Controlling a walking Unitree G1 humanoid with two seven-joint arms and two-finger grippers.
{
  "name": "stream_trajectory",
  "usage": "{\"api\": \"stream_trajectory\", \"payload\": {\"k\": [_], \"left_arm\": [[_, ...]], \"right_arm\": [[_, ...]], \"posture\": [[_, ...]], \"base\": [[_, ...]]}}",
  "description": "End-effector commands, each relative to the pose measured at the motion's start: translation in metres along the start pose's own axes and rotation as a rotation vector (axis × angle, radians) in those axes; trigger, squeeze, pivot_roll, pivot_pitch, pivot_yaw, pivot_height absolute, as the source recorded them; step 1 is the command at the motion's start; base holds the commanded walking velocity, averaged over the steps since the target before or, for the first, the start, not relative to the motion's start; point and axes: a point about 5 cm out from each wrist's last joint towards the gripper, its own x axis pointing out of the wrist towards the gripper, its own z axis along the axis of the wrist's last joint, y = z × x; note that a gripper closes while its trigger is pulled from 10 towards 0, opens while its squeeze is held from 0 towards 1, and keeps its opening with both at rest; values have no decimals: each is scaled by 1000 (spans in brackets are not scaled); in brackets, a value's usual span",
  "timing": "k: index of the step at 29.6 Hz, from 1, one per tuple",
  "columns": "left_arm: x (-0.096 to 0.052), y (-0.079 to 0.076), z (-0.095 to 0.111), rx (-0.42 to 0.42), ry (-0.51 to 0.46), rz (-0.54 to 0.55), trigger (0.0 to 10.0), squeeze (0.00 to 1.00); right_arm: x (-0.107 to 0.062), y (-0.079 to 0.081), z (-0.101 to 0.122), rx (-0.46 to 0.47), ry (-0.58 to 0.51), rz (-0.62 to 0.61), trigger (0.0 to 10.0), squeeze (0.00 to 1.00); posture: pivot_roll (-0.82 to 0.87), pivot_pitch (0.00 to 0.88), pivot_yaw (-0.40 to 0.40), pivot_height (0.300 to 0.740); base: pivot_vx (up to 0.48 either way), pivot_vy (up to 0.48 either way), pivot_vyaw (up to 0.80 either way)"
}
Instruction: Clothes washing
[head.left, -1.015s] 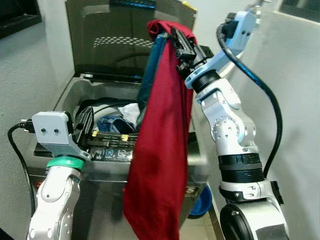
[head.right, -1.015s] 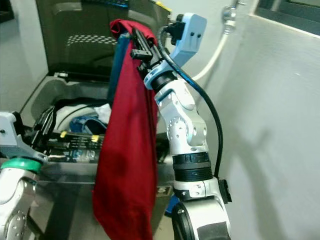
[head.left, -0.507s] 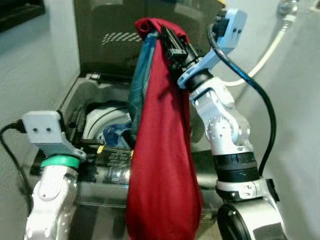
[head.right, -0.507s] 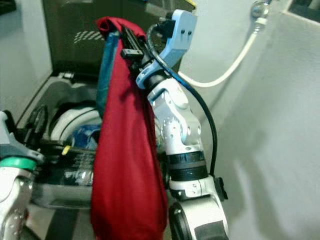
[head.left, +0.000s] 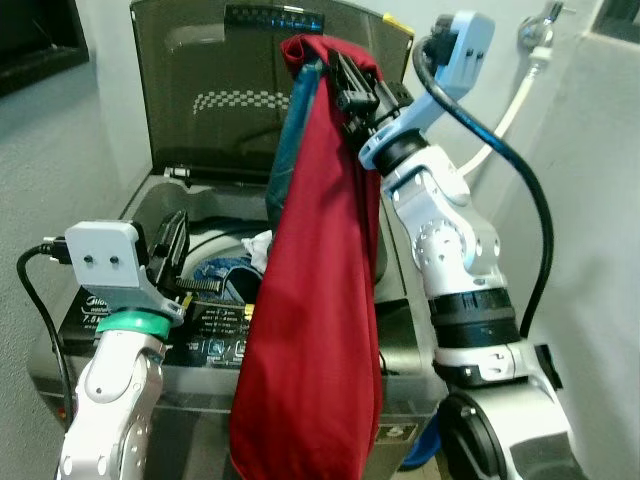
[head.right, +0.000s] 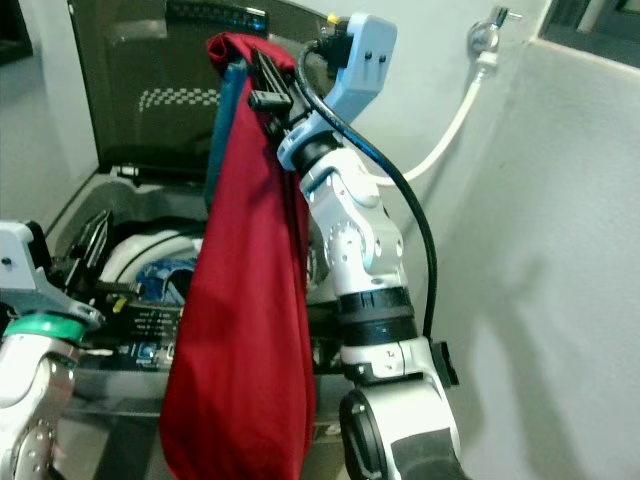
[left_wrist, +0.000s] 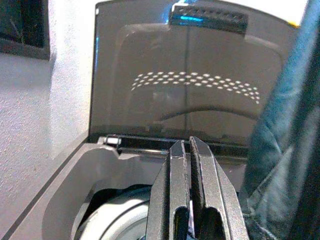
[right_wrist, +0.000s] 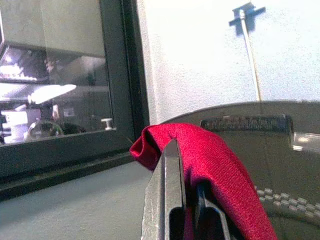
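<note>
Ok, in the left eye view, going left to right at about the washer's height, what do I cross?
Left gripper → clothes in the washer drum → hanging red garment → right arm → white hose by the wall.

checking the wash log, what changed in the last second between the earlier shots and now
Little changed beyond the camera shifting. The right claw stays shut on the red cloth, held high in front of the open washer, with a blue garment hanging behind it. The left claw stays shut and empty by the tub. Nothing was let go.
</note>
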Motion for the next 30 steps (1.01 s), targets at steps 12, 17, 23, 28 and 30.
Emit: {"api": "stream_trajectory", "payload": {"k": [12, 17, 23, 28, 30], "left_arm": [[-5, -8, -7, -15, 27, -20, 10000, 0], [-9, -6, -6, -9, 26, -4, 10000, 0], [-7, -8, -7, -7, 29, -17, 10000, 0], [-5, -10, -7, -4, 34, -40, 10000, 0], [-5, -10, -7, -3, 35, -42, 10000, 0]], "right_arm": [[64, 20, 151, 282, -463, 16, 10000, 0], [61, 16, 184, 384, -556, 13, 10000, 0], [67, 15, 87, 76, -102, 40, 10000, 0], [32, 3, -34, -94, 390, 101, 10000, 0], [23, 0, -51, -92, 460, 110, 10000, 0]], "posture": [[25, 8, -86, 740], [24, 9, -90, 740], [23, 14, -74, 740], [21, 16, -60, 740], [24, 18, -59, 740]], "base": [[0, 0, 0], [0, 0, 0], [0, 0, 0], [0, 0, 0], [0, 0, 0]]}}
